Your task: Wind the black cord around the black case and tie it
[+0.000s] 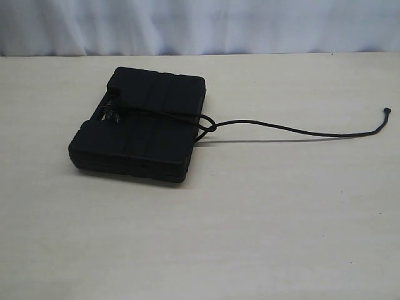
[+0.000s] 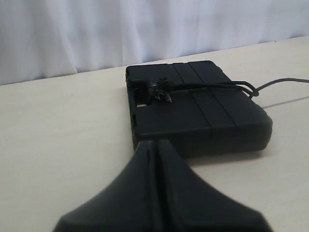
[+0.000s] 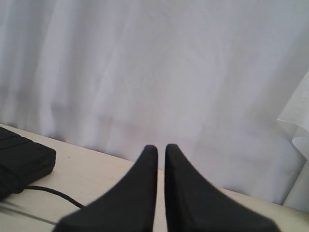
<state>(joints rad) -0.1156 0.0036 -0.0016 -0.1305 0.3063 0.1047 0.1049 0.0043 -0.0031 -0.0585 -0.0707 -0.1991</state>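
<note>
The black case point(image 1: 150, 134) lies flat on the table, left of centre. A black cord point(image 1: 300, 130) runs across its lid, is knotted at the case's right edge point(image 1: 209, 125), and trails off to the right along the table. In the left wrist view the case point(image 2: 203, 121) sits just beyond my left gripper point(image 2: 157, 144), which is shut and empty; the cord point(image 2: 207, 87) crosses the lid from a frayed tuft point(image 2: 161, 92). My right gripper point(image 3: 161, 147) is shut with only a thin slit, holding nothing, away from the case corner point(image 3: 19, 159) and the cord point(image 3: 53, 192). Neither gripper shows in the exterior view.
The case rests on a pale wooden table point(image 1: 250, 237), and a white curtain point(image 1: 200, 25) hangs behind the table's far edge. The cord's free end point(image 1: 387, 112) lies near the right side.
</note>
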